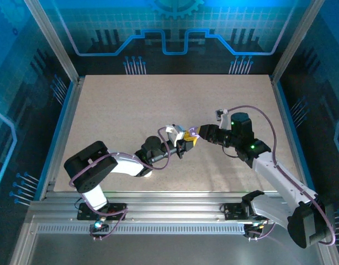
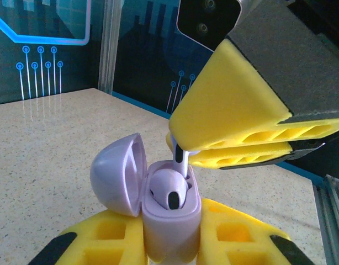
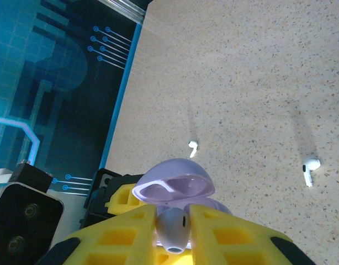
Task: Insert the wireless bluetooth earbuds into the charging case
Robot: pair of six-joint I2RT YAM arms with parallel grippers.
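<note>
Step in hand: seating the second bud. My judgement is that it goes best with the stem kept parallel to the socket axis and lowered straight. The right jaws should part only once the bud head sits level with its neighbour. The left arm should hold dead steady, since any twist would cock the stem against the rim.

Right gripper (image 3: 172,218): yellow fingers nearly closed, pinching a small pale purple plastic earbud (image 3: 172,229) by its head. The stem points down at the open mouth of the case. From the left wrist view the stem tip is at the rim, beside the filled socket. I cannot tell whether it has entered.

Left gripper (image 1: 179,144): clamped fully on the body of the pale purple egg-shaped plastic charging case (image 2: 169,232). It holds the case upright above the middle of the speckled beige table (image 1: 131,105), hinged lid (image 2: 117,174) swung back. One matching purple seated bud (image 2: 170,190) is in place.

Two white stemmed earbuds (image 3: 193,147) (image 3: 309,168) lie on the table beyond the case, well apart.
</note>
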